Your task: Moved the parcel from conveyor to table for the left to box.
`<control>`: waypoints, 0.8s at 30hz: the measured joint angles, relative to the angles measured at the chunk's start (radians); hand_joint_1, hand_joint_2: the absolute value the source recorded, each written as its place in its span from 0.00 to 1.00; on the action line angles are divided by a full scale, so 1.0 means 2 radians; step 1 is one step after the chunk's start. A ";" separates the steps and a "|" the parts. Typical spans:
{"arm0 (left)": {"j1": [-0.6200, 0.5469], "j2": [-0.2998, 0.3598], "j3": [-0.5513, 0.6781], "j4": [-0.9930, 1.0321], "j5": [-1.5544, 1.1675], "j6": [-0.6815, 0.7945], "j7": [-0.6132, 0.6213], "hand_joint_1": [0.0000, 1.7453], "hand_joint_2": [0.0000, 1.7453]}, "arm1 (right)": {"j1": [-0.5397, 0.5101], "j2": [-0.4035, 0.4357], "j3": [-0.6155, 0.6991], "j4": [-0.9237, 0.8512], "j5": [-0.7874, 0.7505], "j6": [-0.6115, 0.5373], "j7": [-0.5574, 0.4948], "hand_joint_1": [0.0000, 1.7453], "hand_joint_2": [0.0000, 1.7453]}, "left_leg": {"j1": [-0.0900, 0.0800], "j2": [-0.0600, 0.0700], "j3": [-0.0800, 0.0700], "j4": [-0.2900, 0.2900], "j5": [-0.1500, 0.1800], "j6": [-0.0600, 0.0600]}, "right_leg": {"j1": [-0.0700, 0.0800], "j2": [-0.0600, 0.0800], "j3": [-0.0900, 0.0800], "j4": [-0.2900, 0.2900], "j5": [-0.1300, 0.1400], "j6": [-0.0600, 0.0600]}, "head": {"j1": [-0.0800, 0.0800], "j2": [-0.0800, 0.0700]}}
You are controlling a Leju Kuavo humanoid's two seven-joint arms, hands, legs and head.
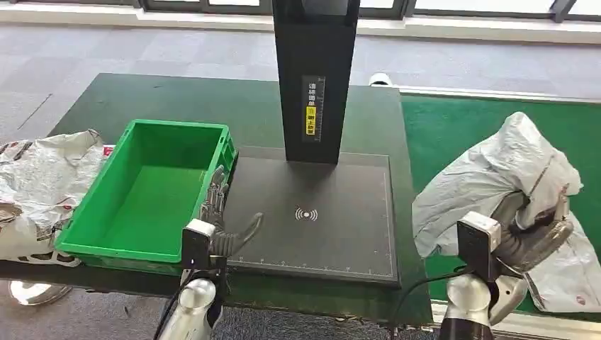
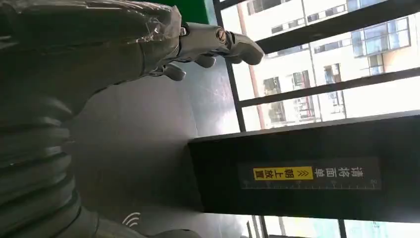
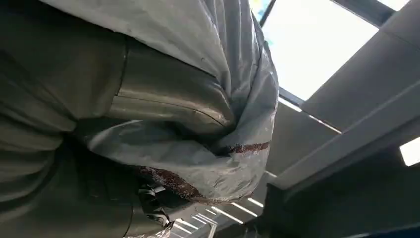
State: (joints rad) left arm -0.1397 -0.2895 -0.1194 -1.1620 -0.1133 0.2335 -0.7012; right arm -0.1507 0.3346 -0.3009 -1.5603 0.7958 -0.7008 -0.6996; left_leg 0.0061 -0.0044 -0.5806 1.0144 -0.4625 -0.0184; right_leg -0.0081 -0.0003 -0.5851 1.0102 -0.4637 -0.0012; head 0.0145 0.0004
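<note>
A: Any readable text?
B: Black post [image 1: 315,78] carries a label [image 2: 311,173]: "请将面单朝上放置", partly on yellow. Black pad [image 1: 319,212] has a white wireless-wave sign [image 1: 306,214]. Nothing else legible.

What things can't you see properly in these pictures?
- Right hand, head view: its fingers are wrapped in the grey parcel.
- Parcel's contents: hidden by its plastic in both views.
- Silver bags, head view: cut off by the picture's edge.
- Black post: top cut off; label print too small.
</note>
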 measured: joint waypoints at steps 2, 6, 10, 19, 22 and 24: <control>0.000 0.000 0.000 0.000 0.000 0.000 0.000 0.00 1.00 | 0.004 0.000 0.019 -0.024 0.000 0.000 0.000 1.00 1.00 | 0.000 0.000 0.000 0.000 0.000 0.000 | 0.000 0.000 0.000 0.000 0.000 0.000 | 0.000 0.000; 0.000 0.000 0.000 0.000 0.001 0.000 0.000 0.00 1.00 | 0.007 0.000 0.057 -0.041 0.005 0.000 0.000 1.00 1.00 | 0.000 0.001 0.001 0.000 0.000 0.000 | 0.000 0.001 0.000 0.000 0.000 0.000 | 0.000 0.000; 0.000 0.000 0.000 0.000 0.001 0.000 0.000 0.00 1.00 | 0.007 -0.001 0.086 -0.043 0.001 0.001 0.000 1.00 1.00 | 0.000 0.001 0.001 0.000 0.000 0.000 | 0.000 0.001 0.000 0.000 0.000 0.000 | 0.000 0.000; 0.000 0.000 0.000 0.000 0.002 0.000 0.000 0.00 1.00 | 0.006 -0.002 0.133 -0.008 0.020 0.002 0.001 1.00 1.00 | 0.000 0.001 0.000 0.000 0.000 0.000 | 0.000 0.000 0.000 0.000 0.000 0.000 | 0.000 0.000; 0.000 0.000 0.000 0.000 0.002 0.000 0.000 0.00 1.00 | -0.003 -0.003 0.156 0.049 -0.010 0.018 0.001 1.00 1.00 | 0.000 0.002 0.001 0.000 0.000 0.000 | 0.000 0.001 0.000 0.000 0.000 0.000 | 0.000 0.000; 0.000 0.000 0.000 0.000 0.002 -0.002 0.000 0.00 1.00 | -0.021 -0.003 0.178 0.113 -0.041 0.029 0.001 1.00 1.00 | 0.000 0.003 0.001 0.000 0.000 0.000 | 0.000 0.002 0.000 0.000 0.001 0.000 | 0.000 0.000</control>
State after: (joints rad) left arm -0.1402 -0.2895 -0.1198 -1.1616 -0.1095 0.2304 -0.7012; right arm -0.1918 0.3285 0.0544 -1.3337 0.7128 -0.6421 -0.6970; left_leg 0.0067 0.0011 -0.5789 1.0139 -0.4626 -0.0189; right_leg -0.0072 0.0037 -0.5849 1.0102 -0.4627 -0.0021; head 0.0145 0.0004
